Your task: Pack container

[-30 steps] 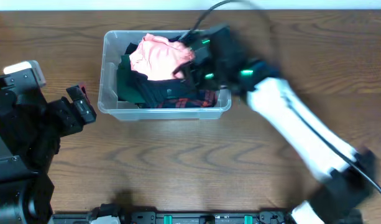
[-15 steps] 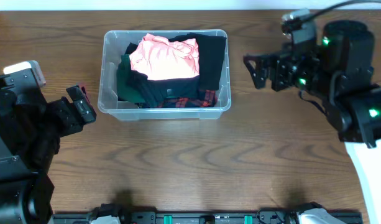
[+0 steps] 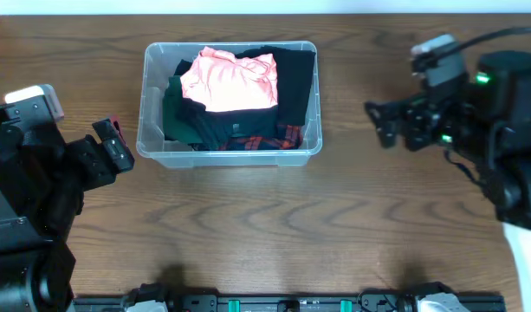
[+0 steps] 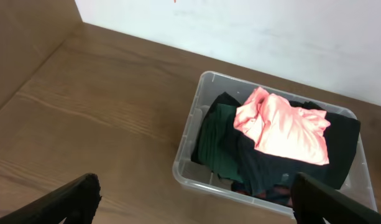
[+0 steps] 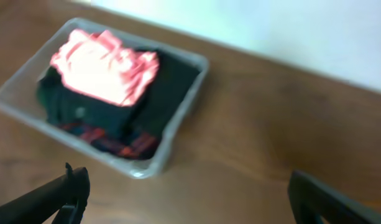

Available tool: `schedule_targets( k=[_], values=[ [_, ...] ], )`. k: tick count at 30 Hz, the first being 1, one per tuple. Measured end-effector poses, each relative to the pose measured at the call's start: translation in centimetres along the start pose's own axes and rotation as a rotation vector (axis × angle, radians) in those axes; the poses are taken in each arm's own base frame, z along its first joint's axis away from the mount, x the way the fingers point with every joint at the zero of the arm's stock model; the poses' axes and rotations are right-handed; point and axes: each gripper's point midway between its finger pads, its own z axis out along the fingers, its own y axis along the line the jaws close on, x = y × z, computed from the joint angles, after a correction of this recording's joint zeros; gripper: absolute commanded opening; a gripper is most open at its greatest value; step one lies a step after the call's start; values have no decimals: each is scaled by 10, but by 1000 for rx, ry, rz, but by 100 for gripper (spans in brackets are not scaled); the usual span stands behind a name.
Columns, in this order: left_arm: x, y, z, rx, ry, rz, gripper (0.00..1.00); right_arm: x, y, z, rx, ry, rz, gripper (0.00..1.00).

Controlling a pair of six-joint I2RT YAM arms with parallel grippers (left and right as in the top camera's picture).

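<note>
Right tool (image 3: 375,124) apart from clear, round-cornered plastic container (image 3: 229,157)

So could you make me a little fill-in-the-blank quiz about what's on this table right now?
1. The garment lying on top inside the container is ____ in colour.
2. The container stands on a brown ____ table.
3. The right jaws stand wide open and hold ____.
Missing words: pink; wooden; nothing.

Bright, even light with soft shadows; the right wrist view is motion-blurred.
</note>
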Motion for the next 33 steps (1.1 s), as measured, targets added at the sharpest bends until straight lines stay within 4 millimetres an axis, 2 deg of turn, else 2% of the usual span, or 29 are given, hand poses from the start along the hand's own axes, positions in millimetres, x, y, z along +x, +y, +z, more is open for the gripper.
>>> schedule_targets(
  k=[5, 8, 11, 13, 17, 22, 27, 33],
  values=[
    [0, 0, 0, 0, 0, 0, 98, -6, -15, -65, 112, -144, -21, 99],
    [0, 0, 0, 0, 0, 0, 98, 4, -17, -108, 191, -208, -28, 99],
    [0, 0, 0, 0, 0, 0, 98, 14, -14, -131, 232, -241, -36, 99],
    [0, 0, 0, 0, 0, 0, 98, 26, -14, -135, 255, -243, -49, 99],
    [0, 0, 0, 0, -1, 0, 98, 54, -21, -116, 277, -225, -52, 99],
    [0, 0, 0, 0, 0, -1, 98, 104, -30, -70, 276, -196, -25, 99],
    [0, 0, 0, 0, -1, -1, 98, 163, -35, -29, 264, -145, 24, 99],
    [0, 0, 0, 0, 0, 0, 98, 205, -39, 2, 264, -162, 29, 99]
  ],
)
